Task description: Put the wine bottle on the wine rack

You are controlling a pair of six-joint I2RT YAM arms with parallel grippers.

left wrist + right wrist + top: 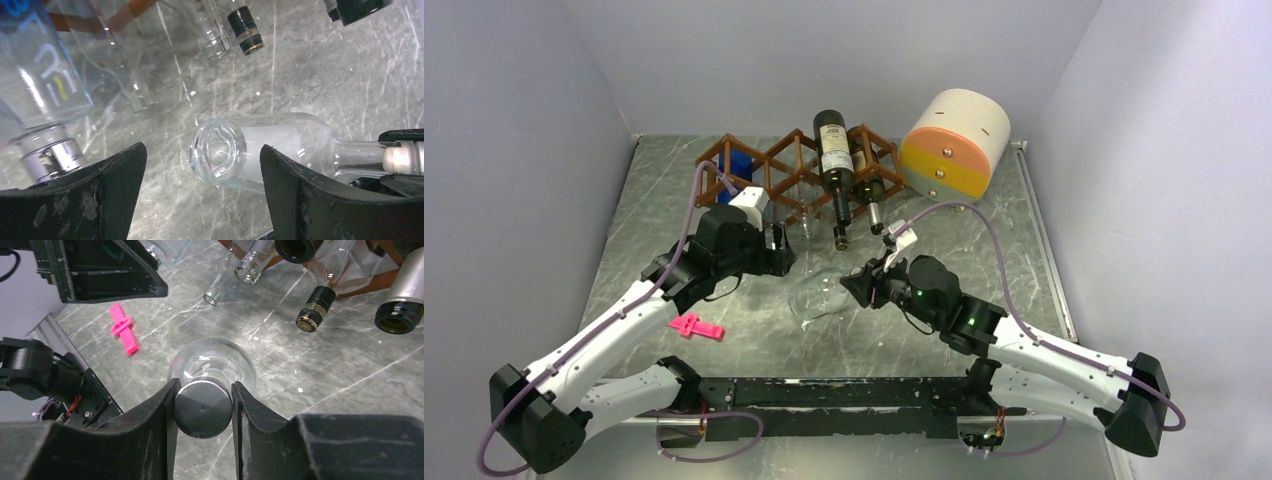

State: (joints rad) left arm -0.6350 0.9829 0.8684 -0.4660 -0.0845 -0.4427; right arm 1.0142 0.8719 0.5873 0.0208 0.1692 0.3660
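Wine bottle [214, 360] clamped at its cap between right fingers [150, 435], left fingers [115, 185] spread near base

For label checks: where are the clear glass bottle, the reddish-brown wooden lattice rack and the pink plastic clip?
Clear glass bottle [287, 132]: left wrist view, body.
Reddish-brown wooden lattice rack [798, 145]: top external view, upper slat.
Pink plastic clip [123, 329]: right wrist view, middle.

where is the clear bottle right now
Top view: the clear bottle is held on its side above mid-table, in front of the rack, neck gripped by the right gripper.
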